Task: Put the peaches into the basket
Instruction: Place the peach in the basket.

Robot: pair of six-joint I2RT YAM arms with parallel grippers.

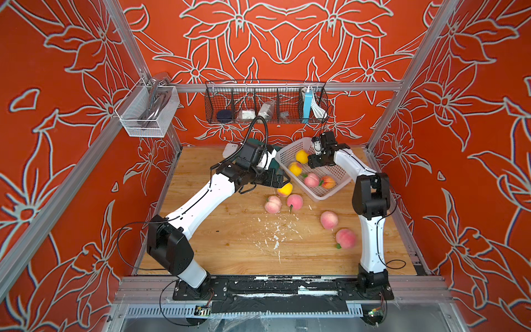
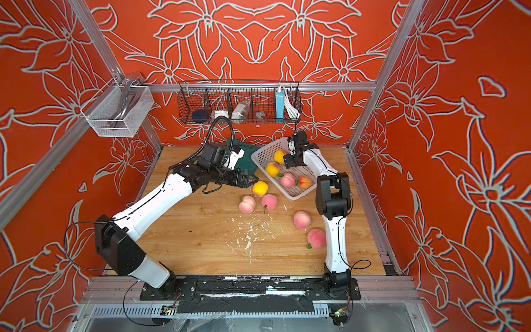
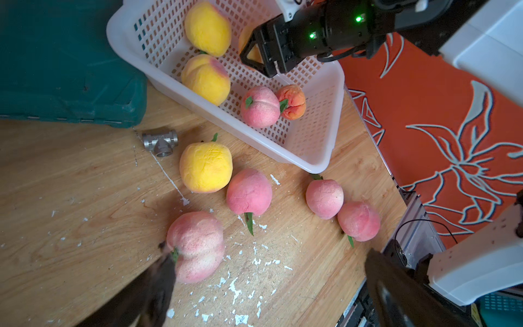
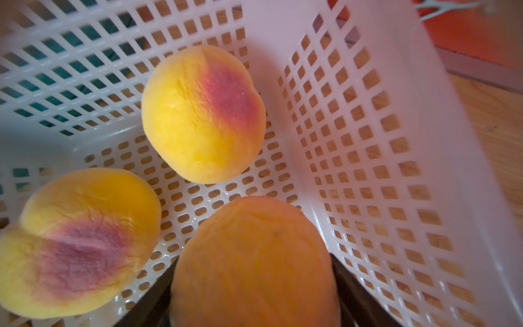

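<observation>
**Right claw gripping an orange peach over the basket**

Nearest, a black rail (image 1: pixel 281 287) is carrying both arm bases along the table's front edge. The wooden table (image 1: pixel 224 253) is looking scuffed, with white flecks (image 1: pixel 276 237) scattered across its middle.

Five peaches are lying loose on the wood. Two pink peaches (image 1: pixel 346 238) (image 1: pixel 329 220) are sitting close together at the near right. Two more (image 1: pixel 273 204) (image 1: pixel 294 201) are sitting side by side near the centre. A yellow peach (image 1: pixel 285 189) is resting just beyond those two.

The left claw (image 1: pixel 283 179) is hanging beside the yellow peach with its jaws spread wide, holding nothing. A small metal tee (image 3: pixel 160 143) is lying between that peach and a green case (image 3: pixel 65 62).

Farther back, right of centre, the basket (image 1: pixel 319 198) is standing askew. Two blushed yellow peaches, a pink one and an orange-red one are lying inside it. The right claw (image 1: pixel 311 161) is reaching into the basket from the right. It is clamping an orange peach (image 4: pixel 254 263) between its fingers, above the basket floor.

On the far wall a black wire rack (image 1: pixel 265 102) is holding small items, among them a blue box (image 1: pixel 307 106) and a white cable (image 1: pixel 316 109). Any print on them is too small to read. A white mesh bin (image 1: pixel 146 112) is hanging at the far left. Aluminium posts are framing red walls patterned with pale flower outlines.
</observation>
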